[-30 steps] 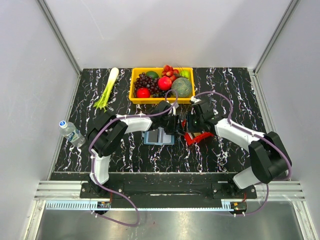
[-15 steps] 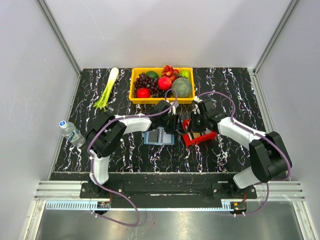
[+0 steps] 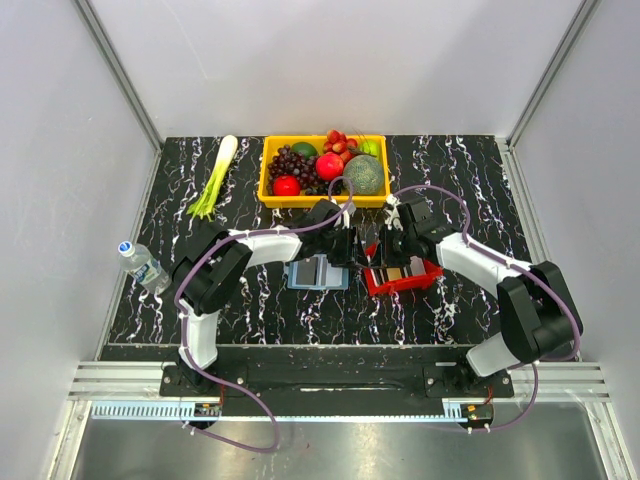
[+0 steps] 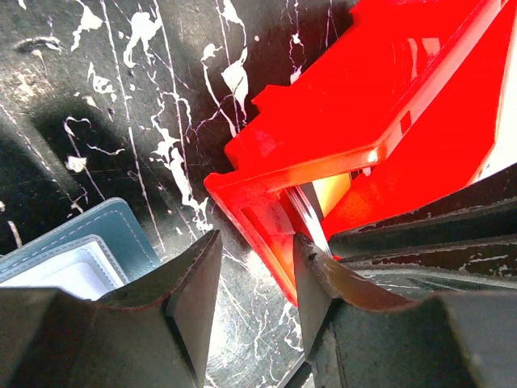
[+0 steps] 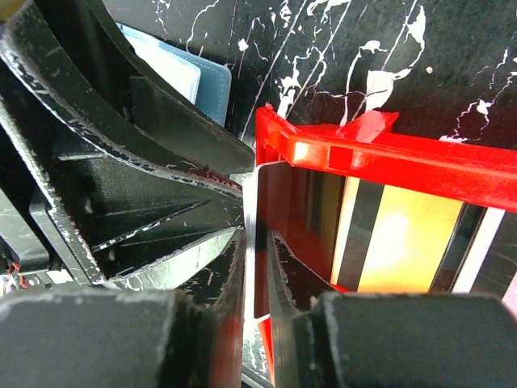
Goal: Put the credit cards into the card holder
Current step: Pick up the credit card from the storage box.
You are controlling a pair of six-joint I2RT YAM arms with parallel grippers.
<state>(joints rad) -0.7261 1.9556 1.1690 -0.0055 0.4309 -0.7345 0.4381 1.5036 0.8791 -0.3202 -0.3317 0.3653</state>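
Note:
The red tray [image 3: 432, 270] lies flat at mid-table with several credit cards [image 3: 398, 272] in it. In the right wrist view the cards [image 5: 404, 242] are pale with dark stripes. The blue card holder [image 3: 318, 272] lies open just left of the tray. My right gripper [image 3: 383, 255] is shut on a thin card at the tray's left end; a thin pale edge shows in the pinch. My left gripper [image 3: 352, 252] is open, its jaws [image 4: 257, 242] either side of the tray's corner [image 4: 250, 194], holding nothing. The holder's corner [image 4: 81, 259] shows beside it.
A yellow basket [image 3: 266, 180] of fruit stands at the back, close behind both grippers. A leek [image 3: 215, 178] lies at the back left. A water bottle [image 3: 143, 265] lies at the left edge. The two grippers are nearly touching.
The red tray, tilted up in my right gripper a second ago, now lies flat with its cards showing. The left gripper has barely moved.

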